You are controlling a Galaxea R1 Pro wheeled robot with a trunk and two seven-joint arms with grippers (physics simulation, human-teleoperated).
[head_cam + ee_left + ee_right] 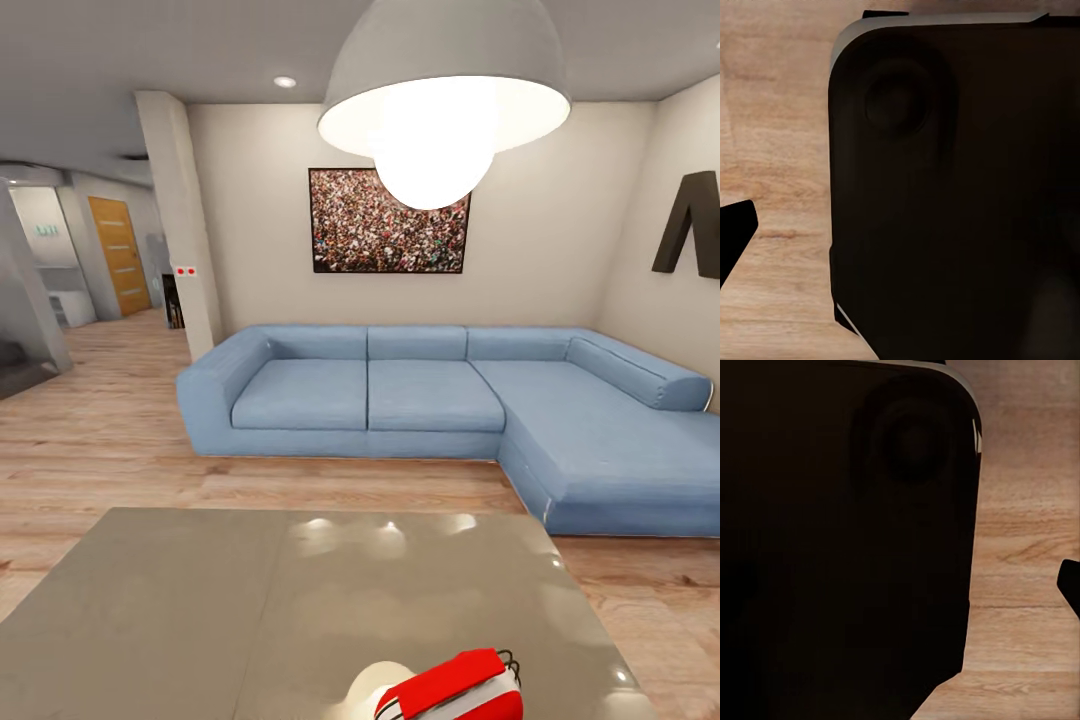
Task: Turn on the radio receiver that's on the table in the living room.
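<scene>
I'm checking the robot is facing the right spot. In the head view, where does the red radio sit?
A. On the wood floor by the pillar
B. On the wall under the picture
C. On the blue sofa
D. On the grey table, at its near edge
D: the radio receiver rests on the glossy table at the view's bottom edge, with the sofa beyond.

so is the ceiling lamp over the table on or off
On. The pendant lamp glows bright white under its grey dome, and light spots reflect on the glossy table.
</scene>
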